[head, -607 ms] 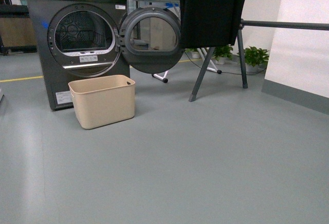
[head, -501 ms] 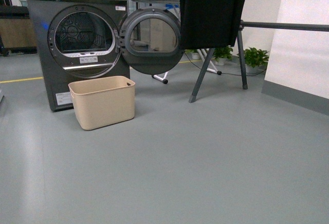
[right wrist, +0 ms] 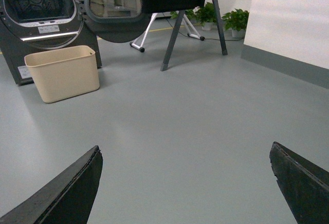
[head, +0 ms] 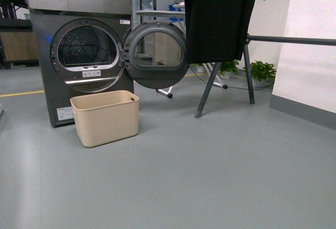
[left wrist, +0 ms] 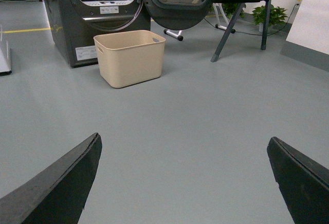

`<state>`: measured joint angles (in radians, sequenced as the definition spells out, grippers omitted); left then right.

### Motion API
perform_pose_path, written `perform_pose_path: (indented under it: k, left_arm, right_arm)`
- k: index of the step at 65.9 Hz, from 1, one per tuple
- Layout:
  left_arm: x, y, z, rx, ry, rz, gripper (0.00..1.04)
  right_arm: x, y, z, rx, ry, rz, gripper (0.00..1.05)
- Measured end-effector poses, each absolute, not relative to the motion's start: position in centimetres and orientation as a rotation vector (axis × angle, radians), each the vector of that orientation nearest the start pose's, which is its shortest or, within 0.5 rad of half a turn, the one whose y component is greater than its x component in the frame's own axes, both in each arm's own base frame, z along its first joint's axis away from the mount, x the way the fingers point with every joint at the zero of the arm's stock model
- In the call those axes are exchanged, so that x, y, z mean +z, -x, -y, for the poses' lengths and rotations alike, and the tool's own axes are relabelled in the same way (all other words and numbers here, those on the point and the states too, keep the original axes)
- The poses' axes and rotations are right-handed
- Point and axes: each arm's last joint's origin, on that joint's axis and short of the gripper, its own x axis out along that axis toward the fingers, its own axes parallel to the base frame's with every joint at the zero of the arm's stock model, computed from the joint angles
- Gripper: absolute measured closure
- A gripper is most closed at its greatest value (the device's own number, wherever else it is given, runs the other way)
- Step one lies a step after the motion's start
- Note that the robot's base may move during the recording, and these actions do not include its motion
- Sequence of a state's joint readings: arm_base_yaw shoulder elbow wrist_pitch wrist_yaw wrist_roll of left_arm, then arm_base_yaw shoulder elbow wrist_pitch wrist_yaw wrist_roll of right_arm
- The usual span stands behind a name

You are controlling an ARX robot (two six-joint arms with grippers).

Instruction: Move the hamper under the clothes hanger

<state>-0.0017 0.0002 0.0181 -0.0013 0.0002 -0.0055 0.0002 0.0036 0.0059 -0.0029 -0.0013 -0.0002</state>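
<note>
The beige hamper (head: 105, 117) stands on the grey floor in front of the dark washing machine, left of the clothes hanger (head: 294, 40), whose bar runs off to the right on splayed legs. The same hamper (left wrist: 130, 57) lies well ahead of my left gripper (left wrist: 184, 143), which is open with only floor between its dark fingers. Further left in the right wrist view sits the hamper (right wrist: 63, 72), with the clothes hanger (right wrist: 175, 37) ahead. My right gripper (right wrist: 186, 152) is open and holds nothing. Neither arm shows in the front view.
A dark grey front-loading machine (head: 79, 55) stands behind the hamper with its round door (head: 156, 55) swung open toward the rack. A black garment (head: 220, 16) hangs on the rack. Potted plants (head: 261, 70) and a white wall (head: 310, 55) are at the right.
The front view has tipped slightly upward, so the machine, hamper and rack sit lower in the picture. The hamper itself has not moved on the floor.
</note>
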Motion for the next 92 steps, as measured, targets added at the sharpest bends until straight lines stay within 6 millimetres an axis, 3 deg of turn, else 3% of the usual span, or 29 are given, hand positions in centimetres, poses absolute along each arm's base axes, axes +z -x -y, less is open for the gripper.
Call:
perform_pose_path:
  k: [92]
  left_arm:
    - [16.95, -9.65, 0.02, -0.002, 0.006, 0.016, 0.07]
  right_arm:
    - [16.51, -9.75, 0.0, 0.001, 0.0, 0.0, 0.08]
